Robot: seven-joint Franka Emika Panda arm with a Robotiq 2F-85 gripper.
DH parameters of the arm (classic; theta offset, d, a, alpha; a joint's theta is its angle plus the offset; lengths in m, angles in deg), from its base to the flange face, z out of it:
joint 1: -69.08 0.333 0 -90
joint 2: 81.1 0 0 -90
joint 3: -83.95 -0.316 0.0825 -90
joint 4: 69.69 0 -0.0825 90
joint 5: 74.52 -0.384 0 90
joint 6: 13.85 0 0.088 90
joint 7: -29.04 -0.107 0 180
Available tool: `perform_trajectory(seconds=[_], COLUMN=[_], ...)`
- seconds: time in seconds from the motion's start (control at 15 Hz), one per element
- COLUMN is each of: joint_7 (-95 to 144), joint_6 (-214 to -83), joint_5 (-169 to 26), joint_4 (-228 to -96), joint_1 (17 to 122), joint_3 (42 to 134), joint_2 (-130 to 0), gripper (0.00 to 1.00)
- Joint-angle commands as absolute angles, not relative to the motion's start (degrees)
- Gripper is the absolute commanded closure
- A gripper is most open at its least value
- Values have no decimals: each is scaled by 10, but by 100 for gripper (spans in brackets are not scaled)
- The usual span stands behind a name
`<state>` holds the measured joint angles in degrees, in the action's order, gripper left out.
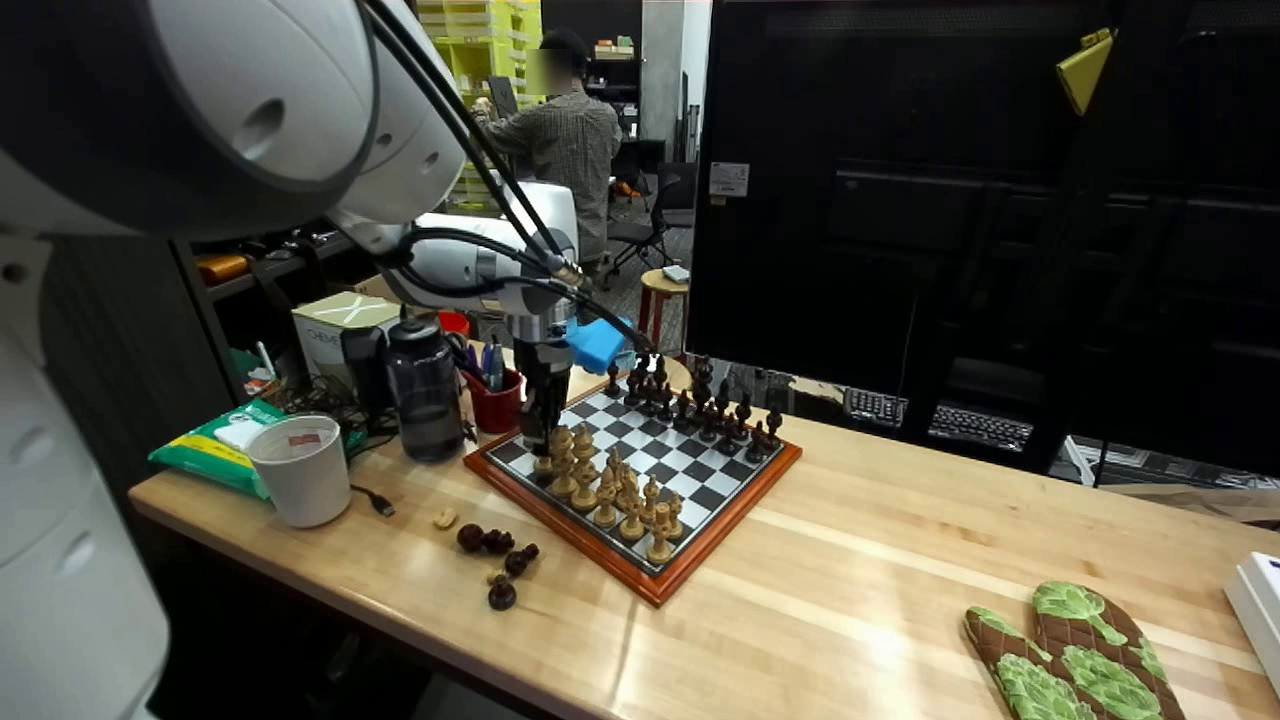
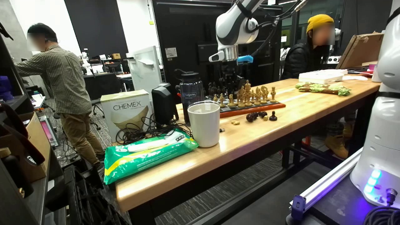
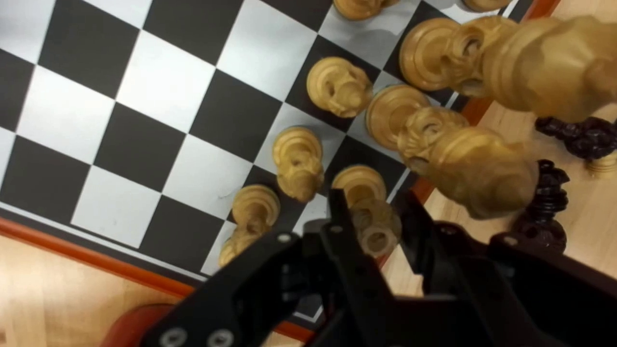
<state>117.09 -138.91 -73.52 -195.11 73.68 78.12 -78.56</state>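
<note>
I can read CHEMEX on the box [image 2: 125,107], and a large X on its top [image 1: 345,310]. The bottle [image 2: 192,87] carries a label [image 2: 189,94] that seems to say nalgene. Print on the green packet [image 2: 150,156] and the black panel's [image 1: 800,260] sticker [image 1: 728,179] is too blurred for me.

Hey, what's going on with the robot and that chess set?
The robot's gripper is low over a chessboard, its fingers on either side of a light piece; whether they grip it isn't clear. Dark pieces stand along the opposite side, and several loose pieces are on the table beside it.
</note>
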Motion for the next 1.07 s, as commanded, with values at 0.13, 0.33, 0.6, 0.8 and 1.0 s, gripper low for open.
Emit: perform_trajectory(seconds=[0.13, 0.33, 0.6, 0.8, 1.0], joint_7=[1189, 1189, 1187, 1189, 1189], joint_6=[-1409, -1410, -1409, -1409, -1407], joint_5=[-730, -729, -729, -729, -729], joint_4=[-1961, -1960, -1960, -1960, -1960], joint_1=[735, 735, 734, 734, 733], joint_3=[782, 781, 781, 781, 781], joint_2=[-783, -780, -779, -780, -781], gripper=[93, 93, 49, 58, 67])
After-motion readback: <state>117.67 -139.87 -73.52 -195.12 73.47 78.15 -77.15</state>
